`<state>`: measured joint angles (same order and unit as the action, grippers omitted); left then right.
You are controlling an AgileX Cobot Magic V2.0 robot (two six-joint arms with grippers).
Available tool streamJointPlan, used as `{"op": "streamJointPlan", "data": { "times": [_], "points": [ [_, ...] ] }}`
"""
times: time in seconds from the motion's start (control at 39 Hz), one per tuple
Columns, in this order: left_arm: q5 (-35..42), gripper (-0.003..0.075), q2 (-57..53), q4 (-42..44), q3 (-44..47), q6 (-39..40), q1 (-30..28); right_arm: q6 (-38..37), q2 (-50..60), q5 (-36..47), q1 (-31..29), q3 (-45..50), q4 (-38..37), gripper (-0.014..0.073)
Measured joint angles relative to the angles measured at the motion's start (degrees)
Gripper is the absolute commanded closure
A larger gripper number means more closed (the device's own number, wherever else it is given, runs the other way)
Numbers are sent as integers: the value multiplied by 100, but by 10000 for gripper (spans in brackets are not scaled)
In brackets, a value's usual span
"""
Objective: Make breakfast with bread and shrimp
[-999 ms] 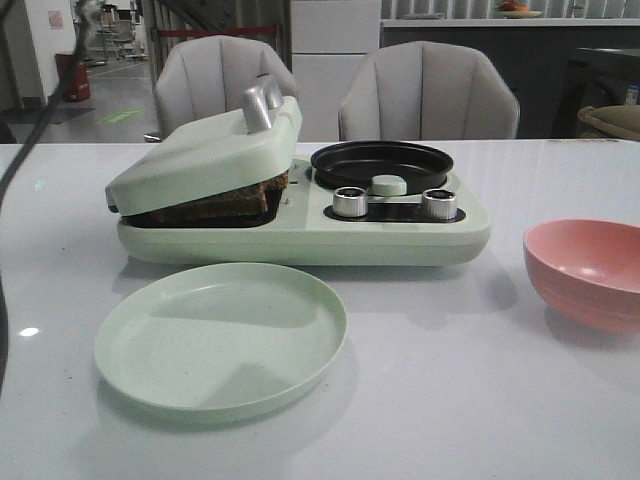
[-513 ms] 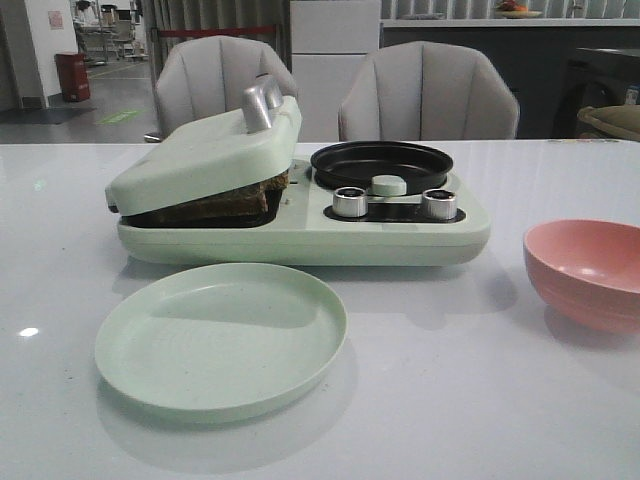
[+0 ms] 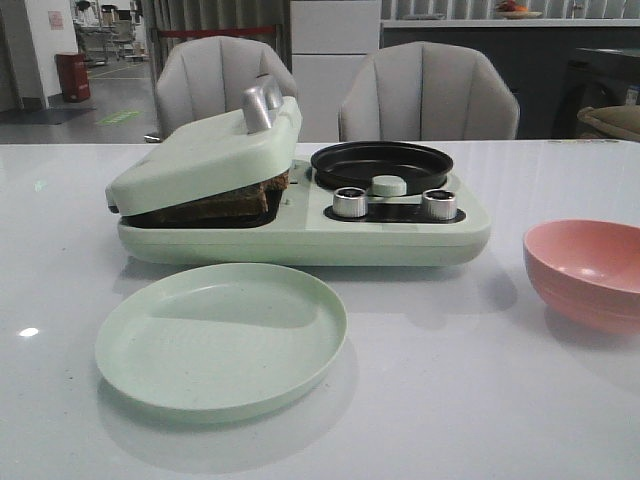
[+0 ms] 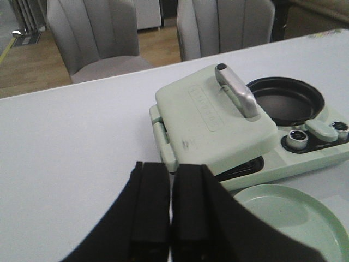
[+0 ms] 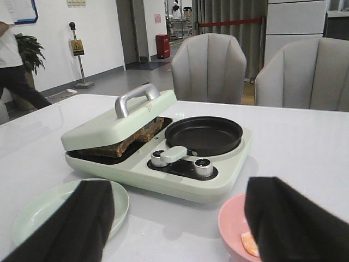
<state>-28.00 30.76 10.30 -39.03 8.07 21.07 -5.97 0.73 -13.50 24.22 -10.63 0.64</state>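
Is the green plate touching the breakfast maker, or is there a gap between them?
No gap can be seen. The front view shows the far rim of the green plate meeting the lower edge of the breakfast maker.

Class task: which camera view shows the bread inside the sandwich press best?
The right wrist view: the bread shows as a long brown edge under the raised lid. The front view shows a shorter, darker strip. The left wrist view hides it beneath the lid.

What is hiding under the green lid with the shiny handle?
Bread. Its brown crust peeks out where the lid rests tilted on it, over the dark cooking plate. The lid covers the rest of the bread, so how many slices there are cannot be seen.
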Motion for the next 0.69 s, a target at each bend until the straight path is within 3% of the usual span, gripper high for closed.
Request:
{"op": "streamJointPlan", "data": {
  "times": [0.38,0.69],
  "points": [
    [17,606,-2949,-281,1596,7,0,0,0,0,0,0,0,-1],
    [125,606,-3100,-284,1804,7,0,0,0,0,0,0,0,-1]
  ]
}}
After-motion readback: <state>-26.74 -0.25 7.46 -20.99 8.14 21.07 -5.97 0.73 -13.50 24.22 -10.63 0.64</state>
